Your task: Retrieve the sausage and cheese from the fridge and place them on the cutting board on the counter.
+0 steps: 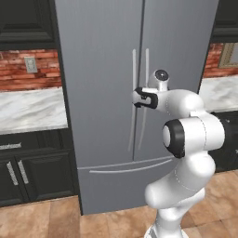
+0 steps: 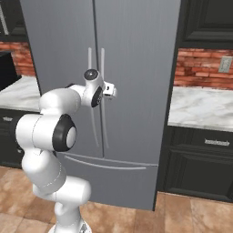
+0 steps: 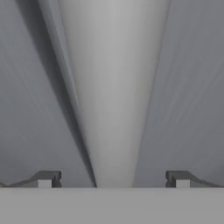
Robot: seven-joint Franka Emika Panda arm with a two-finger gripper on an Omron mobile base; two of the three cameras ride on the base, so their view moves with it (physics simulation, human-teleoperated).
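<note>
The grey fridge (image 1: pixel 102 93) (image 2: pixel 136 68) stands with both doors shut, so the sausage and the cheese are hidden inside. My gripper (image 1: pixel 135 98) (image 2: pixel 112 91) is up against the pair of long silver handles (image 1: pixel 134 79) at the doors' middle seam. In the hand view one handle (image 3: pixel 114 87) runs up the centre between my fingertips (image 3: pixel 46 178), and my gripper (image 3: pixel 113 179) is open, its jaws standing wide on either side without touching the handle. The cutting board is out of view.
The marble counter (image 1: pixel 28 109) (image 2: pixel 200 107) over black cabinets (image 2: pixel 200 159) flanks the fridge on both sides, backed by red brick wall. The fridge's bottom drawer with its own long handle (image 1: pixel 130 166) lies below. The floor is brown tile.
</note>
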